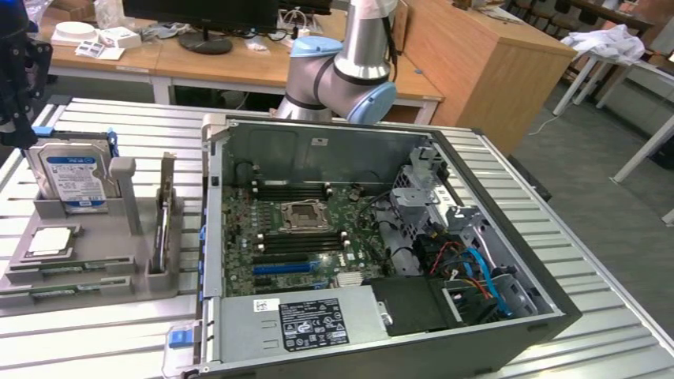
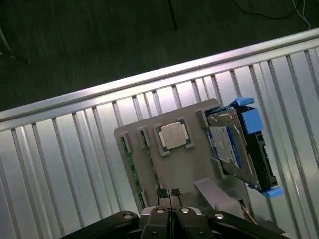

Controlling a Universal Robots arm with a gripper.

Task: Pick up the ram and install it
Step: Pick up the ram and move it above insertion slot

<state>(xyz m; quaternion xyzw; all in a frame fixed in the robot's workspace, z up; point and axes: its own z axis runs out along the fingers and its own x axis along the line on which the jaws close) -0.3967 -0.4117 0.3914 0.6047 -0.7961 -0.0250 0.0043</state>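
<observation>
— What is hidden or cut off?
— In the wrist view the pincer (image 2: 169, 191) is seen from its finger joints to its tips. They are pressed together, with nothing clamped, above the grey holder (image 2: 184, 169). Whatever lies directly beneath the tips is covered. A dark shape (image 1: 15, 75) is cut off by the exterior view's left edge; it is the pincer.
— Where is the ram, and how is it turned?
— The ram (image 1: 161, 225) is stood on its long edge in a slot of the holder, on the slatted table (image 1: 95, 339), just beside the open computer case (image 1: 548, 309). Its long axis runs from left to right in the exterior view.
— Can any writing be read?
— A blue-and-white label is carried by the hard drive (image 1: 69, 175) and a black one by the power supply (image 1: 248, 335). No text on either can be made out.
</observation>
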